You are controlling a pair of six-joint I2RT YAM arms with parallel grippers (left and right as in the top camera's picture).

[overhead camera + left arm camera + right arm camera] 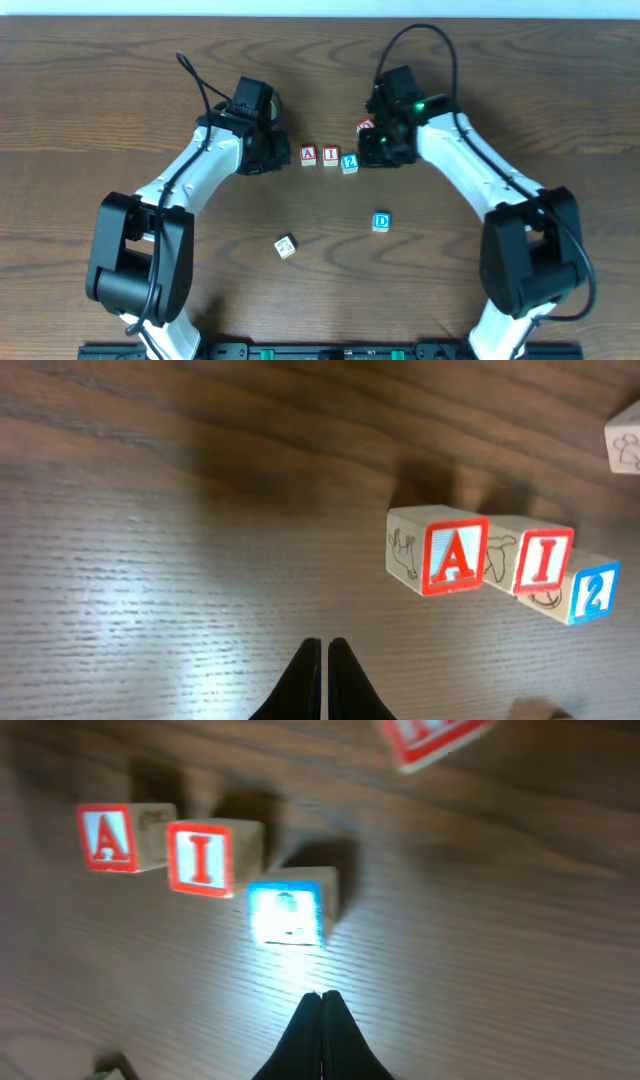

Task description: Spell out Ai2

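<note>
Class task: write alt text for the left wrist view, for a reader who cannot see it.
An A cube, an I cube and a 2 cube stand in a row on a wooden table. The left gripper, shut and empty, sits at the bottom edge.

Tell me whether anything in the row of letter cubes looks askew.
Yes: the 2 cube sits out of line, lower in the overhead view than the A cube and I cube, so the row steps down at its end.

A blue D cube (381, 221) lies near a skewed pale cube (286, 246).
</note>
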